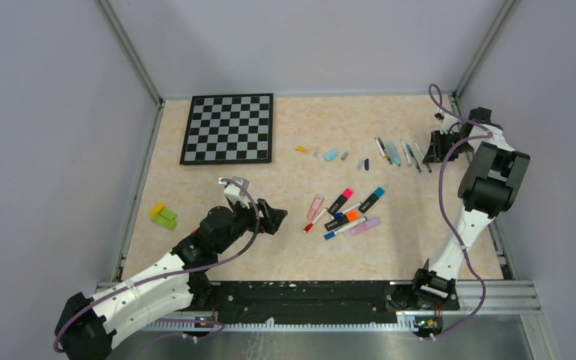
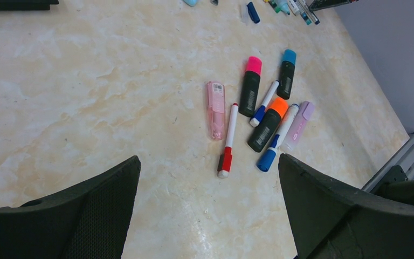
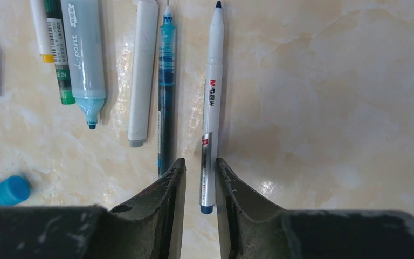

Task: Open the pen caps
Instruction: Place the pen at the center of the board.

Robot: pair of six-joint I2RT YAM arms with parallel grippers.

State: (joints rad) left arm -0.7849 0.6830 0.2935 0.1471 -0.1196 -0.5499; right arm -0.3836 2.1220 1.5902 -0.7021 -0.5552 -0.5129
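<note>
- Well, in the overhead view the left gripper [image 1: 274, 217] sits with its jaws spread. The heap of capped pens [image 1: 345, 212] lies at its 3 o'clock, near but untouched. The right gripper [image 1: 439, 144] is off at the table's 2 o'clock, over a row of pens with bare tips. A few loose caps [image 1: 331, 154] lie toward that row's 9 o'clock.
- From the left wrist, the fingers [image 2: 102, 205] stand wide apart with nothing between them. The red-capped thin pen [image 2: 228, 140] lies on the heap's 9 o'clock side, just beside a pink case [image 2: 215, 108], with its red cap [image 2: 225, 161] at the 6 o'clock end. I'd take that one first. Pinch the white barrel mid-length, leave the cap free for the other arm, and pull straight along the pen's axis.
- From the right wrist, the fingers [image 3: 167, 199] are only narrowly apart and straddle a white pen [image 3: 210, 108] whose tip is bare at 12 o'clock. Table shows beside the pen in the gap, so I judge it unclamped. That arm needs to lift clear and come across before any pull can begin.
</note>
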